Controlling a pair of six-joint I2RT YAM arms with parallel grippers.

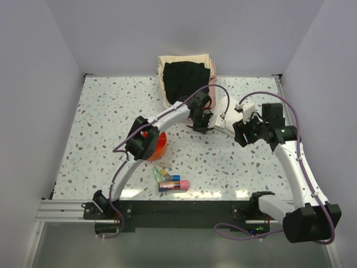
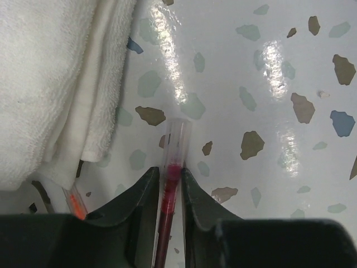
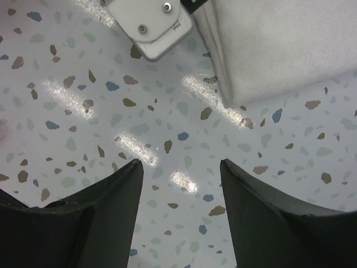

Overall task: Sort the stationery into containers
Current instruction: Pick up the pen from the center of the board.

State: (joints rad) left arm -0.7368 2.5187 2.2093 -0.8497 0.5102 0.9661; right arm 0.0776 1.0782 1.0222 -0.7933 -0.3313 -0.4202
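Observation:
My left gripper (image 2: pixel 168 172) is part open around a thin clear pen with red ink (image 2: pixel 172 156), its tip over the speckled table beside the folded white cloth (image 2: pixel 50 84). In the top view this gripper (image 1: pixel 202 124) hangs near the table's middle back. An orange-tipped pen (image 2: pixel 74 202) lies partly under the cloth's edge. The orange tray (image 1: pixel 158 146) sits behind the left arm's elbow, mostly hidden. Several stationery pieces (image 1: pixel 169 180), a green tube, pink eraser and coloured bits, lie near the front edge. My right gripper (image 3: pixel 181 163) is open and empty over bare table, at the right (image 1: pixel 244 134).
A white basket with dark and pink clothes (image 1: pixel 186 78) stands at the back middle. The folded white cloth (image 1: pixel 227 114) lies between the two grippers and also shows in the right wrist view (image 3: pixel 279 44). A white part of the left arm (image 3: pixel 149 25) shows there too.

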